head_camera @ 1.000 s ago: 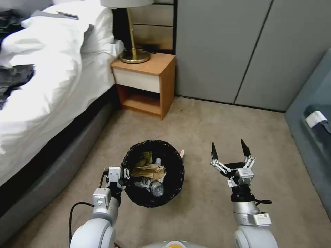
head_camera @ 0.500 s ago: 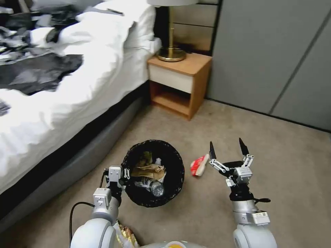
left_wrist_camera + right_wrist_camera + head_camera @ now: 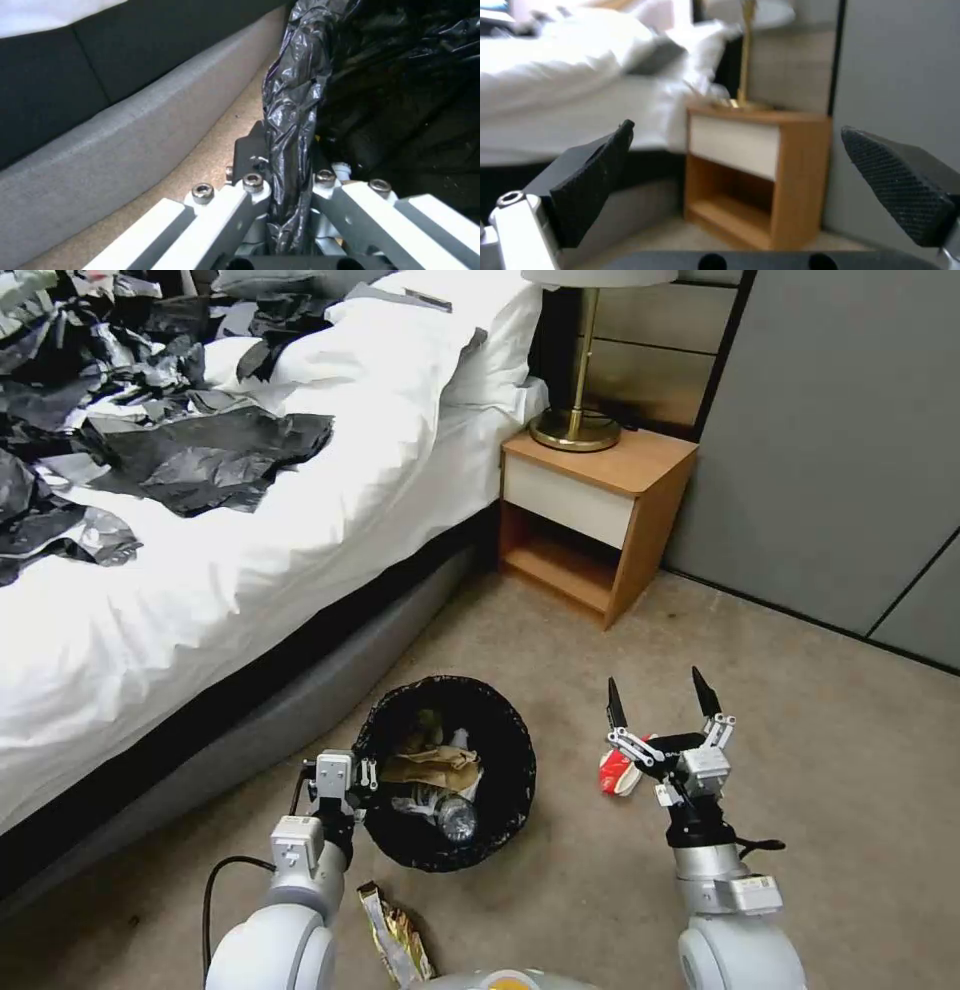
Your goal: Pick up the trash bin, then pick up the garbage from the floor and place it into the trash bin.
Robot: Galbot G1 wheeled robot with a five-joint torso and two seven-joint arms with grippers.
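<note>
The trash bin (image 3: 515, 748), lined with a black bag, hangs in front of me with my left gripper (image 3: 345, 778) shut on its near-left rim. In the left wrist view the jaws of the left gripper (image 3: 286, 168) pinch the folded black bag (image 3: 292, 101). Inside lie a brown paper bag (image 3: 432, 765), a clear bottle (image 3: 452, 815) and tissue. My right gripper (image 3: 657, 695) stands open right of the bin, holding nothing. A red-and-white wrapper (image 3: 612, 775) lies on the carpet just beneath it. A gold wrapper (image 3: 395, 935) lies near my base. The right gripper (image 3: 737, 129) faces the nightstand.
The bed (image 3: 250, 560) with white bedding and black plastic sheets (image 3: 200, 460) runs along the left. A wooden nightstand (image 3: 600, 520) carrying a brass lamp (image 3: 578, 420) stands at the back. Grey wardrobe panels (image 3: 840, 450) close off the right. Carpet (image 3: 830, 750) lies open to the right.
The camera has turned left, so the whole scene slid right. The red-and-white wrapper and then the gold wrapper came into view. Both arms keep their pose, the bin still held.
</note>
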